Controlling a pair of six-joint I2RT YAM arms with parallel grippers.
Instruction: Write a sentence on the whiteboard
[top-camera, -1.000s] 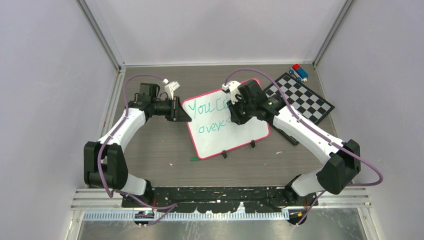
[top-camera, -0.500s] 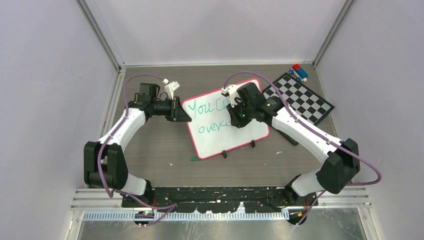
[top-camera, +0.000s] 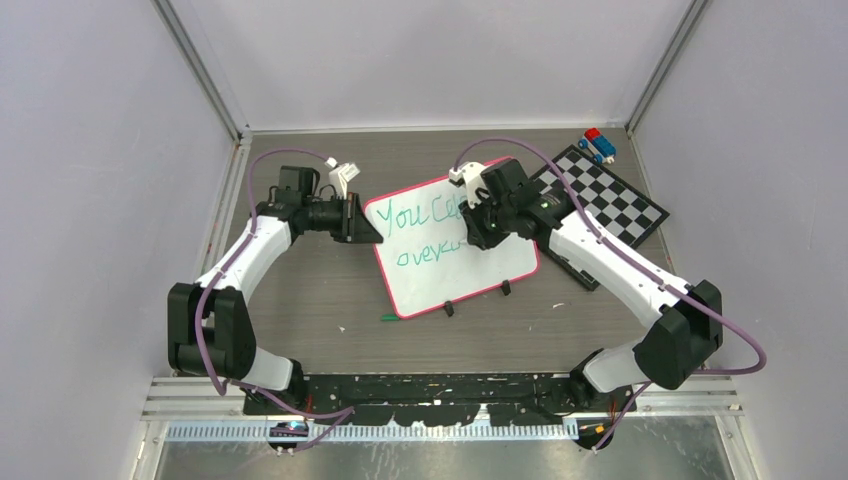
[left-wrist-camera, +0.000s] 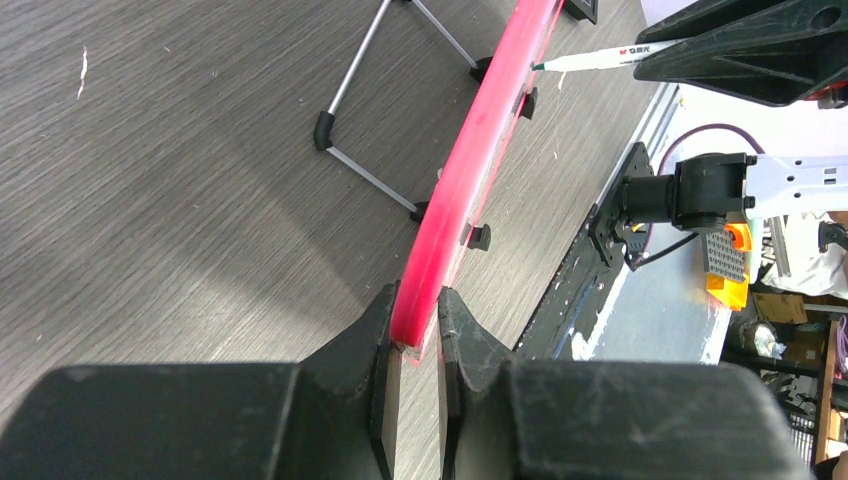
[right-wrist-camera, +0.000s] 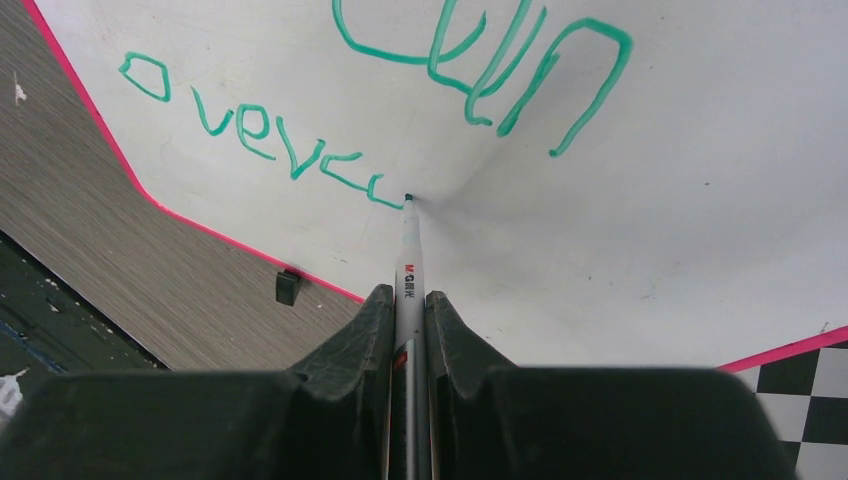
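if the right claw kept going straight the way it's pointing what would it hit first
The whiteboard. The right claw holds a marker whose tip seems to touch the white face at the end of the green writing, so going on would just press it in.

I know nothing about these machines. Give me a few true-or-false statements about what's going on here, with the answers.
1. The right tool holds a marker whose tip touches the whiteboard. True.
2. The writing is red. False: it is green.
3. The left tool clamps the whiteboard's pink rim. True.
4. In the top view, the checkered board lies left of the whiteboard. False: it lies to its right.
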